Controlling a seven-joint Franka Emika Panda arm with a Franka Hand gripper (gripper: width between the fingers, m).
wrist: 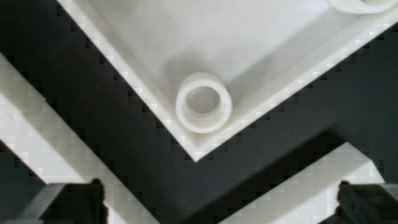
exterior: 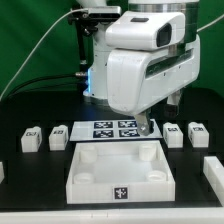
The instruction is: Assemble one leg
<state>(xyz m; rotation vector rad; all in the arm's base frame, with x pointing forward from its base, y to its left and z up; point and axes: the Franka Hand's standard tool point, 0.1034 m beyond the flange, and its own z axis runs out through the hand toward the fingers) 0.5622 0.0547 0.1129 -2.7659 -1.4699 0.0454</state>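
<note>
Several small white legs with square markers lie on the black table: two at the exterior view's left (exterior: 31,139) (exterior: 58,136) and two at its right (exterior: 174,132) (exterior: 198,132). The large white square part (exterior: 118,172) lies at the front centre. My gripper (exterior: 143,128) hangs by its near right corner, open and empty. In the wrist view a corner of the square part (wrist: 125,60) with a round socket (wrist: 203,105) lies below the gripper (wrist: 217,205). The two dark fingertips (wrist: 71,205) stand wide apart. No leg shows in the wrist view.
The marker board (exterior: 112,129) lies behind the square part. Another white piece (exterior: 212,170) shows at the exterior view's right edge. A green backdrop and the arm's cable stand behind.
</note>
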